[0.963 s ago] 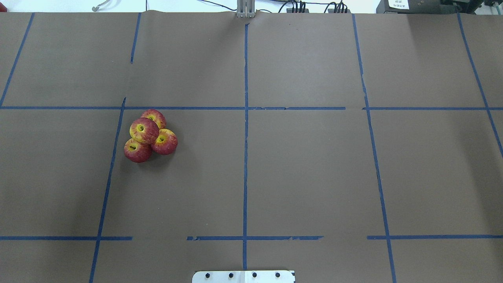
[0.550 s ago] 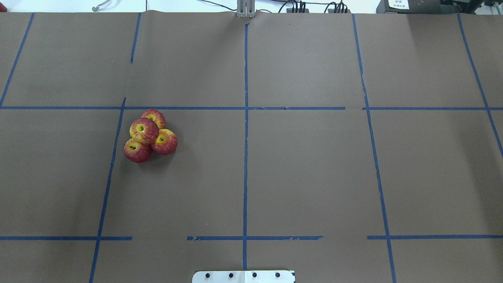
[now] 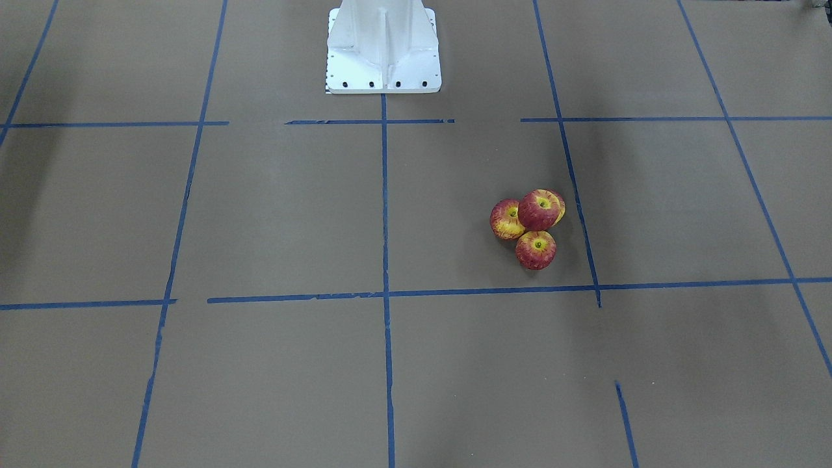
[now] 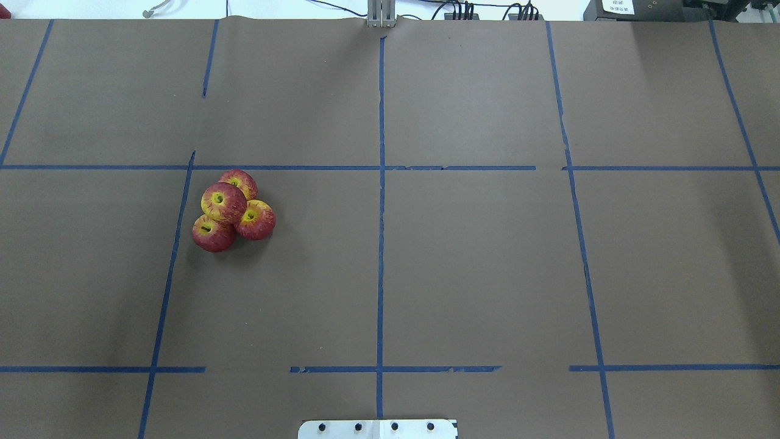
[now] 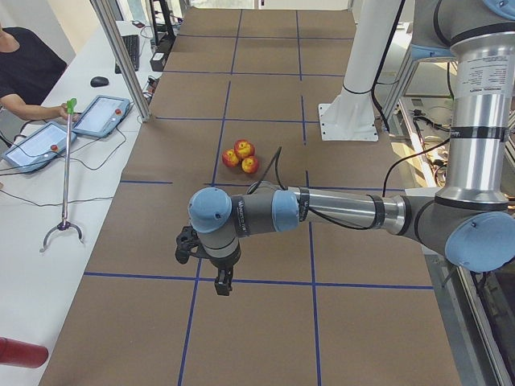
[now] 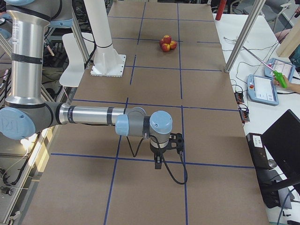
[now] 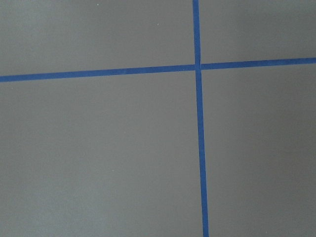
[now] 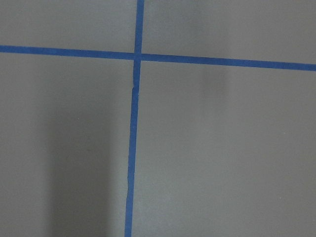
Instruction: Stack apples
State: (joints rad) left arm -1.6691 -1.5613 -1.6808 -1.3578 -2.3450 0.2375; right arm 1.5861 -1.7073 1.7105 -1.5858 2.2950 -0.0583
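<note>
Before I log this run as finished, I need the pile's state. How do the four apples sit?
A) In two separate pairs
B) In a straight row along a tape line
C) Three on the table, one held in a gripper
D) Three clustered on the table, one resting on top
D: in the overhead view the top apple rests on the three lower apples, which are huddled together on the table.

Red, yellow-streaked apples (image 4: 231, 210); blue-taped brown table (image 4: 475, 268)

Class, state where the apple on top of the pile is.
Overhead view: the top apple sits left of centre on three other apples, just right of a blue tape line.
</note>
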